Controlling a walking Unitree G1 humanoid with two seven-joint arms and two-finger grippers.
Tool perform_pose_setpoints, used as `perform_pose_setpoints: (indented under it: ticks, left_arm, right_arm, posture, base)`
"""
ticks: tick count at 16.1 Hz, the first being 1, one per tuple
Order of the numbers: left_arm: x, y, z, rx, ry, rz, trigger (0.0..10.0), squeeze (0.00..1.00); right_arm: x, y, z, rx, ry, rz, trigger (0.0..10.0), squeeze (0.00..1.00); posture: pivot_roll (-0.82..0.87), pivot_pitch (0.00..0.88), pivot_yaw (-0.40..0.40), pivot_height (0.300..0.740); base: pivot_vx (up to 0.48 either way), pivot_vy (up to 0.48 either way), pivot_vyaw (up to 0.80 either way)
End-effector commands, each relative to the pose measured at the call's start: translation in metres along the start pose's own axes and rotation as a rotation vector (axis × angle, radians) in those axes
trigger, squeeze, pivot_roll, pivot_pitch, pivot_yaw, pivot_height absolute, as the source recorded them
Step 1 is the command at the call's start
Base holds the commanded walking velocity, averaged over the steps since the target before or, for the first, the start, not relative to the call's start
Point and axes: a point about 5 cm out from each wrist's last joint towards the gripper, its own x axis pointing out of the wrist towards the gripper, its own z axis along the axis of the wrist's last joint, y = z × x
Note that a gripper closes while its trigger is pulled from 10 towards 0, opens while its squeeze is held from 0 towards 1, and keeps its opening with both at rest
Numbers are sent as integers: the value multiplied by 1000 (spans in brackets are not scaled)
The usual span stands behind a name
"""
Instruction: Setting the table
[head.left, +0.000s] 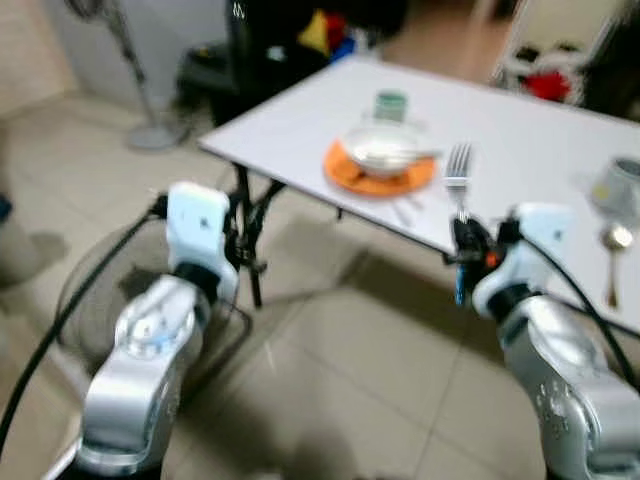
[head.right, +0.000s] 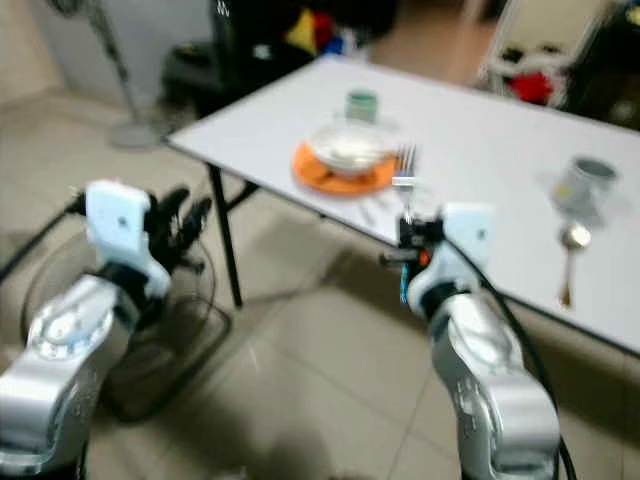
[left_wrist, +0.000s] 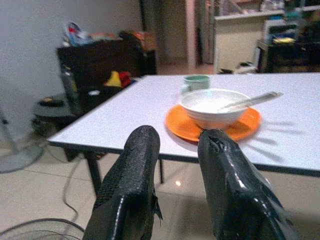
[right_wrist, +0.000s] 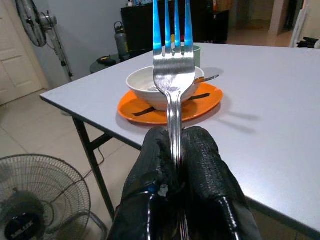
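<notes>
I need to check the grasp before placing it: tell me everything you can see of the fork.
The fork looks like shiny metal, with four tines and a slim handle. It stands upright, tines up, its handle pinched between the shut black fingers of the right gripper. It is held in the air before the near edge of the white table, touching nothing else.

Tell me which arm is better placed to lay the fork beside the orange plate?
Right. The right gripper already holds the fork upright near the table edge; the left gripper is open and empty.
</notes>
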Motion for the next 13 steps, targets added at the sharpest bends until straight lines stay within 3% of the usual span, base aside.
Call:
perform_pose_setpoints:
  ticks: [1,6,10,13]
  left_arm:
    - [0,1,-1,0,5,3,10000,0]
    - [2,1,-1,3,1,-2,10000,0]
    - [3,2,0,11,1,-10,10000,0]
    - [4,1,-1,14,3,-23,10000,0]
  right_arm:
    - [-2,0,4,-2,-11,4,10000,0]
    - [-3,2,3,6,-2,11,10000,0]
    - [-5,2,2,15,3,4,10000,0]
    - [-6,2,1,18,9,3,10000,0]
  posture:
    - [85,0,27,740]
    - [80,0,30,740]
    - [73,0,39,740]
    - [67,0,47,740]
  base:
    - [0,-292,0]
    - [0,-322,-547]
    - [0,-322,0]
    - [0,-325,-637]
